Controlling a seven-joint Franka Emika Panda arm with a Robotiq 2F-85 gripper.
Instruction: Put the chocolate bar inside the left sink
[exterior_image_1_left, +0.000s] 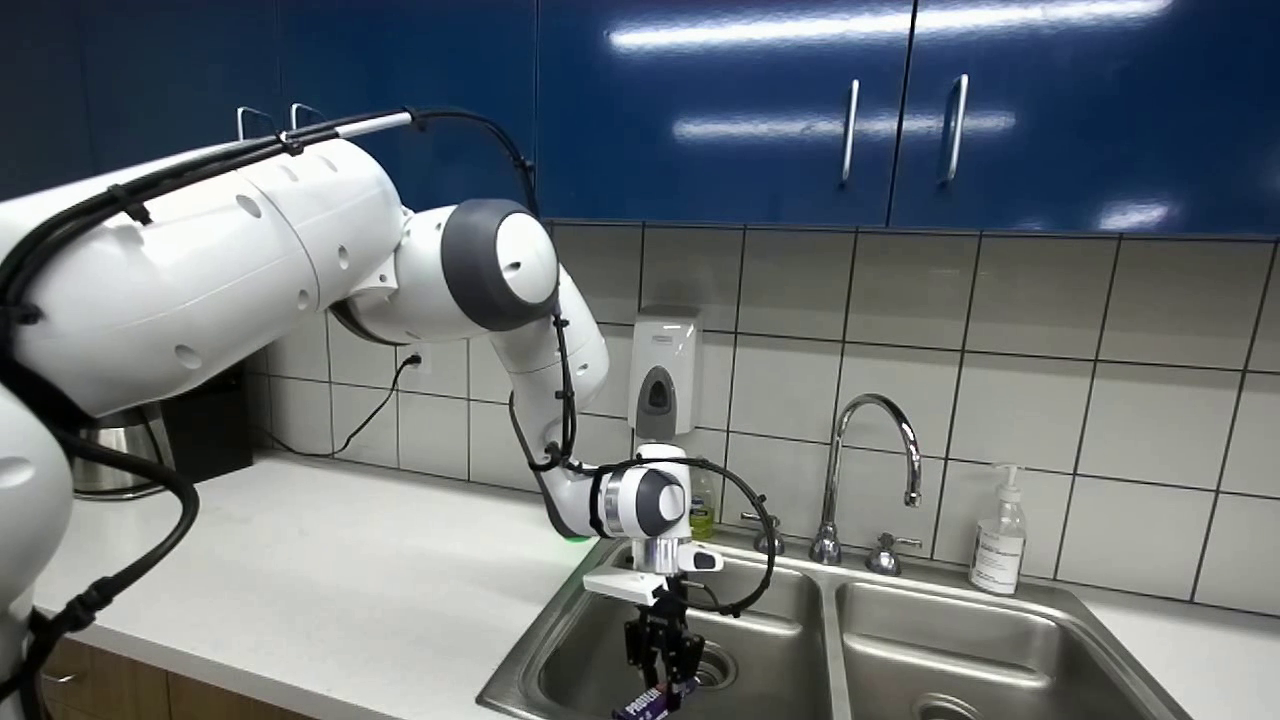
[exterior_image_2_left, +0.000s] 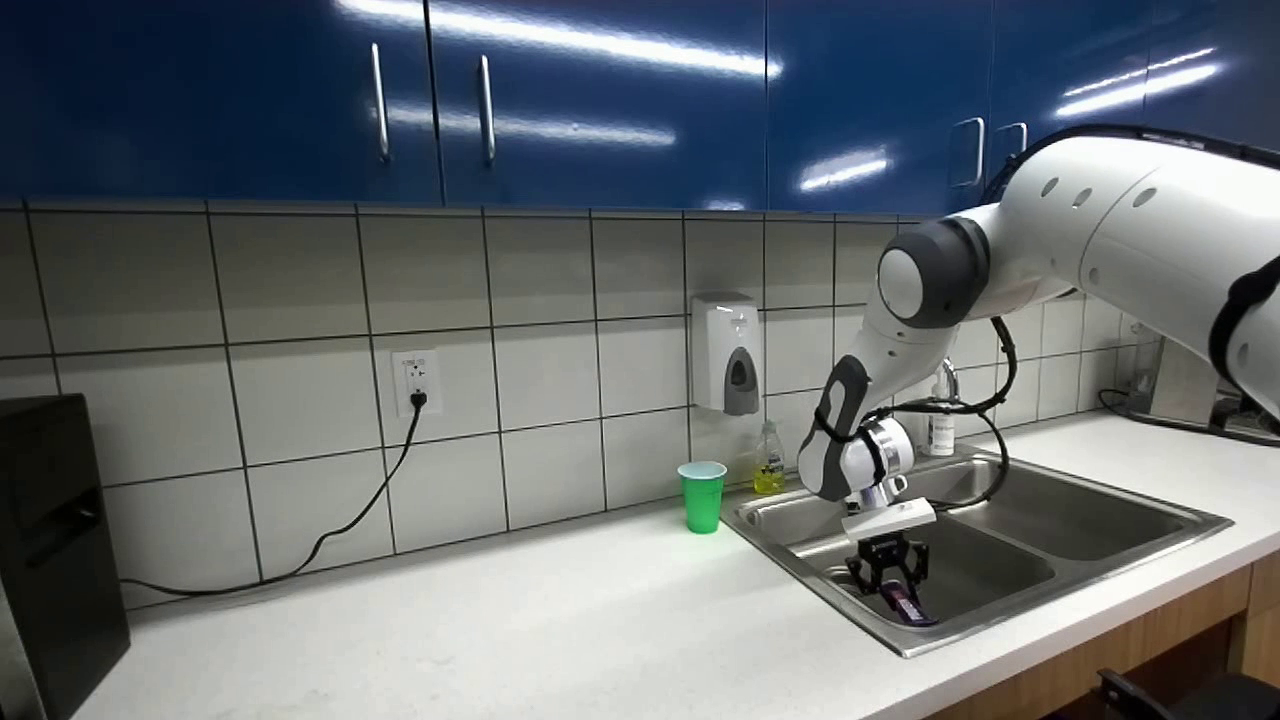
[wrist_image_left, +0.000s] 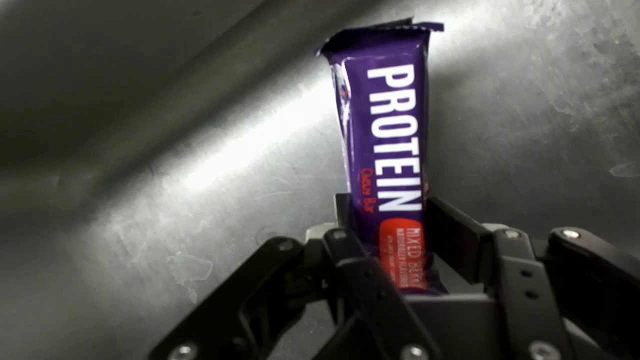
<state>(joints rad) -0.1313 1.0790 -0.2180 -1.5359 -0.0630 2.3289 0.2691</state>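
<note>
The chocolate bar (wrist_image_left: 387, 135) is a purple wrapped protein bar with white lettering and a red patch. It shows also in both exterior views (exterior_image_1_left: 644, 704) (exterior_image_2_left: 906, 604). My gripper (wrist_image_left: 389, 212) is closed around it, with a finger pad against each long side near its lower end. The gripper (exterior_image_1_left: 664, 682) points down in the left sink (exterior_image_1_left: 780, 650), a steel basin with a round drain, and holds the bar low there. I cannot tell whether the bar touches the basin floor. In the wrist view, bare steel lies behind the bar.
The right basin (exterior_image_1_left: 960, 625) lies beyond the divider. The faucet (exterior_image_1_left: 830, 480) and its handles stand at the back. A green cup (exterior_image_2_left: 703, 497), a yellow soap bottle (exterior_image_2_left: 769, 460) and a white pump bottle (exterior_image_1_left: 998, 540) stand around the sink. A dispenser (exterior_image_2_left: 727, 352) hangs on the wall.
</note>
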